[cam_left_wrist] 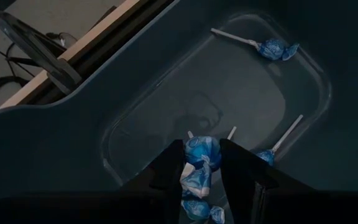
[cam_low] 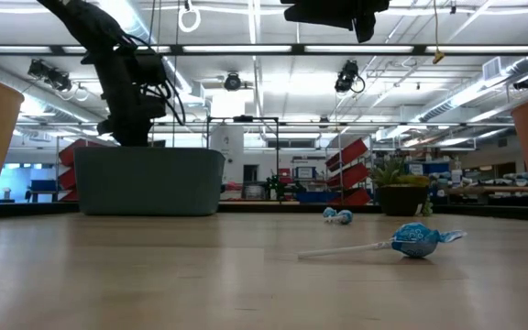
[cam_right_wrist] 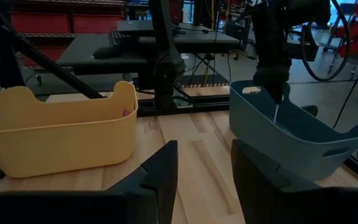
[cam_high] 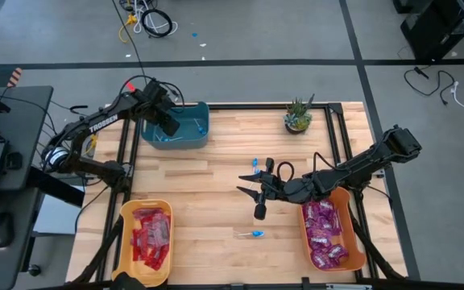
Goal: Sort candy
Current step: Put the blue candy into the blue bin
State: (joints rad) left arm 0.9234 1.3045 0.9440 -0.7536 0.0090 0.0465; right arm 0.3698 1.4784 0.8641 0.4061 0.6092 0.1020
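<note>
Your left gripper inside the teal bin at 11 o'clock, loosely grasping a blue lollipop, your right gripper released, mid-table.

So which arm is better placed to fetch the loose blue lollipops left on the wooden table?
The right. Its gripper hovers open and empty mid-table, with one blue lollipop just below and another beside it. The left gripper is down in the teal plastic bin, a lollipop between its fingers.
</note>
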